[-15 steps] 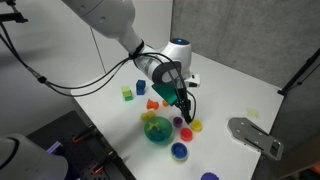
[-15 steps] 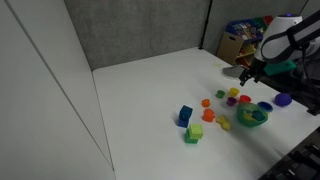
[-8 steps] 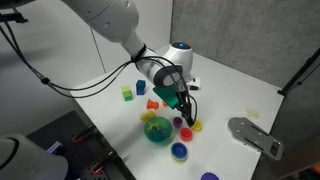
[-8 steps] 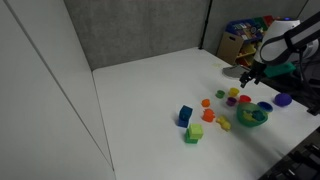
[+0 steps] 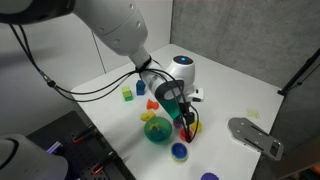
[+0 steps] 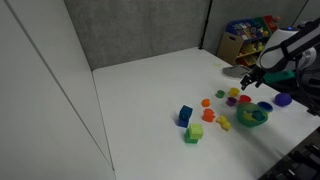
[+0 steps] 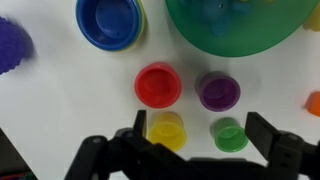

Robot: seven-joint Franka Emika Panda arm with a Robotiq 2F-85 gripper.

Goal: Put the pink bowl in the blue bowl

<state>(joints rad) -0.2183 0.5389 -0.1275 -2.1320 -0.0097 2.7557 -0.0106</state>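
Observation:
In the wrist view the pink bowl (image 7: 158, 85) looks red-pink and sits upright on the white table, just below the blue bowl (image 7: 110, 22). My gripper (image 7: 203, 130) is open and empty above the table. A small yellow bowl (image 7: 167, 130) and a small green bowl (image 7: 230, 133) lie between its fingers, on my side of the pink bowl. In an exterior view the gripper (image 5: 186, 118) hangs low over the small bowls, with the pink bowl (image 5: 187, 133) partly hidden under it and the blue bowl (image 5: 179, 151) nearby. The blue bowl (image 6: 264, 106) and gripper (image 6: 252, 82) also show from the other side.
A large teal-green bowl (image 7: 240, 25) of coloured items stands beside the blue bowl. A small purple bowl (image 7: 218, 90) sits next to the pink bowl, and a darker purple ball (image 7: 12, 45) lies at the far left. Blocks (image 5: 127, 93) lie farther off. A grey object (image 5: 255, 135) lies on the table.
My gripper has moved down and along the table toward the cluster of small bowls. It stays open. The bowls have not moved.

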